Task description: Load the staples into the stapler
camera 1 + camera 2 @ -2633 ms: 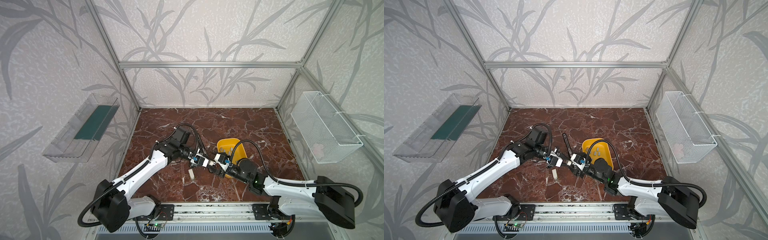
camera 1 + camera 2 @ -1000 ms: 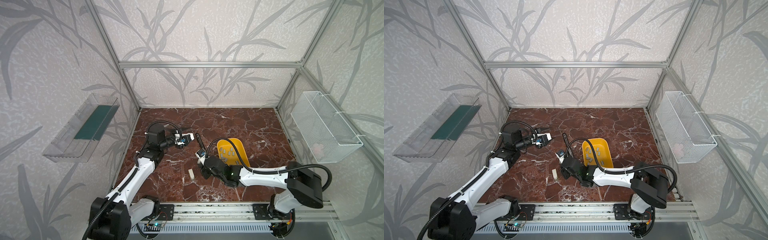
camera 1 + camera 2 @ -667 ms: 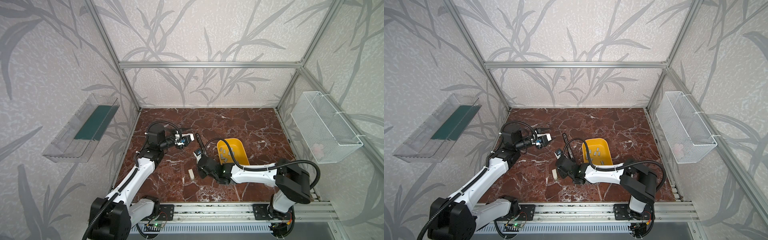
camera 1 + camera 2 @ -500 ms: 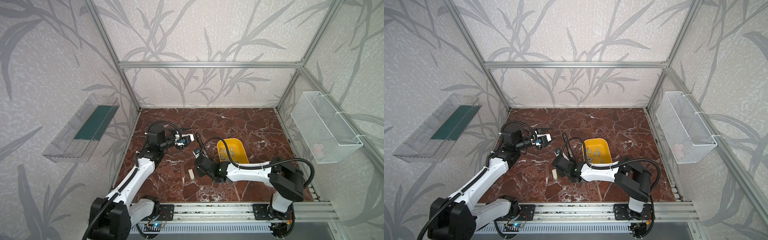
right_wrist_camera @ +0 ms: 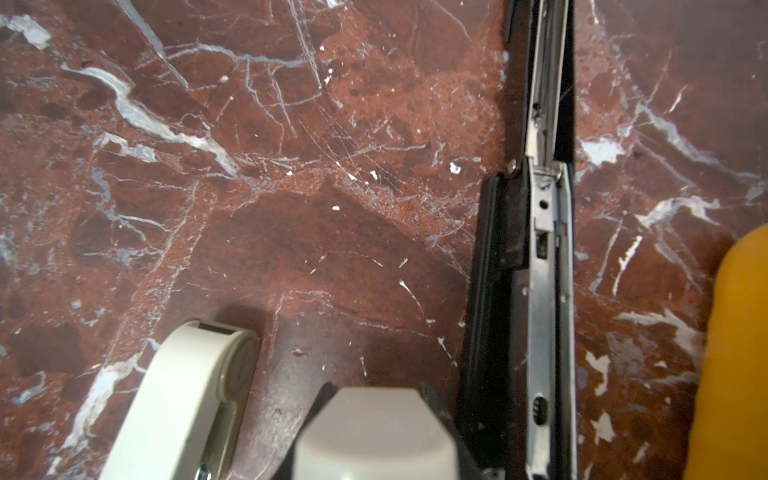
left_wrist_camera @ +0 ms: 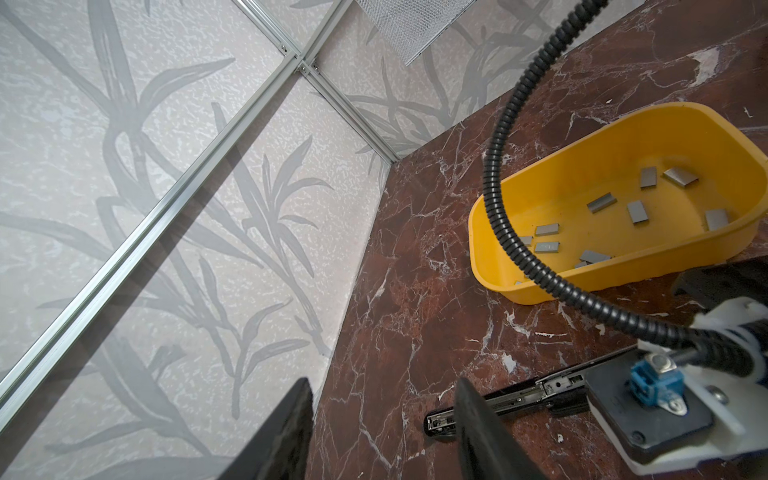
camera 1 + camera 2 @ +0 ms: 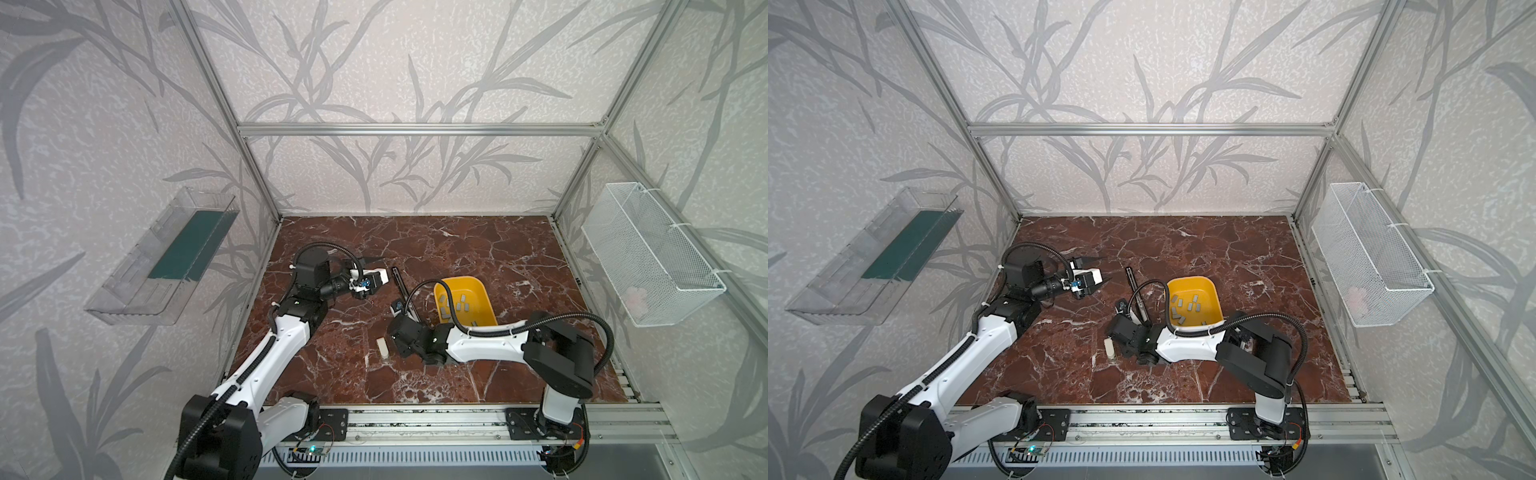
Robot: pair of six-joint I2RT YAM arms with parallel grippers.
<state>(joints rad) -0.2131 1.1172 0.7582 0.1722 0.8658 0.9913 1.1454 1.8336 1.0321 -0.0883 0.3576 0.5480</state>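
In both top views the marble table (image 7: 478,245) lies open across its far half and right side, right up to its edges. The left gripper (image 7: 384,270) hangs near the far end of the stapler (image 7: 400,286), which lies opened flat between it and the yellow tub (image 7: 459,280). The staples (image 7: 457,305) lie scattered inside the tub. The right gripper (image 7: 401,318) sits at the stapler's near end, with a cream mini stapler (image 7: 382,347) just beside it. A wire basket (image 7: 648,257) hangs on the right wall, and a clear tray (image 7: 166,257) holding a dark green slab (image 7: 183,245) on the left. In the left wrist view the fingers (image 6: 478,432) stand apart, gripping nothing. In the right wrist view the opened stapler runs beside the gripper, with bare marble between it and the mini stapler. These jaws clamp another cream thing.
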